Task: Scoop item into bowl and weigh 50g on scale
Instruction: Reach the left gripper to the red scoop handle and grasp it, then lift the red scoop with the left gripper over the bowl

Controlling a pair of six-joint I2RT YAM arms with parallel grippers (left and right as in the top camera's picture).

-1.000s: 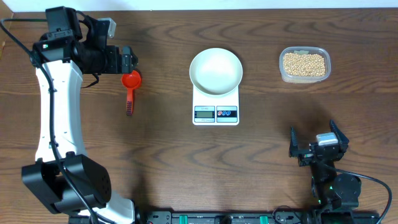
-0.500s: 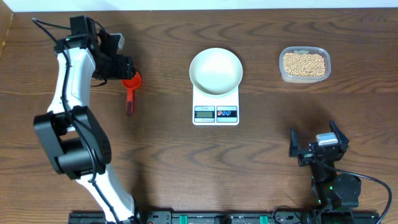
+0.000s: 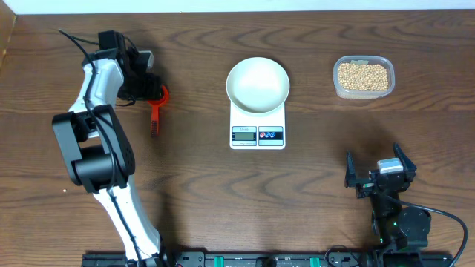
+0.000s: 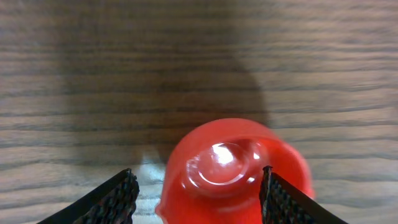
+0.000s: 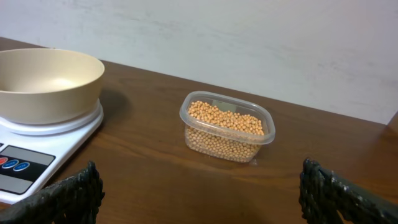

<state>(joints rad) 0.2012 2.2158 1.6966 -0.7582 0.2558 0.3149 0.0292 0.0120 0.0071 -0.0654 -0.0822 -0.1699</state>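
Pale tan beans [image 3: 363, 76] fill a clear plastic tub at the back right; they also show in the right wrist view [image 5: 224, 121]. The empty white bowl [image 3: 257, 84] sits on the white scale [image 3: 257, 135], also seen in the right wrist view as bowl [image 5: 46, 81] and scale [image 5: 37, 149]. A red scoop [image 3: 155, 119] lies at the left, handle toward me. My left gripper [image 3: 152, 92] is open right over its cup, with one wall of the cup [image 4: 236, 168] between its fingers [image 4: 199, 190]. My right gripper [image 3: 380, 175] is open and empty at the front right, its fingers [image 5: 199, 186] far apart.
The tub stands well right of the scale. Bare wooden table lies between the scoop and the scale and in front of the scale. A pale wall runs behind the table's far edge.
My left arm has swung and its gripper has come down from behind the scoop to straddle one wall of the scoop's cup. The scoop, bowl, scale, tub and right arm have not moved.
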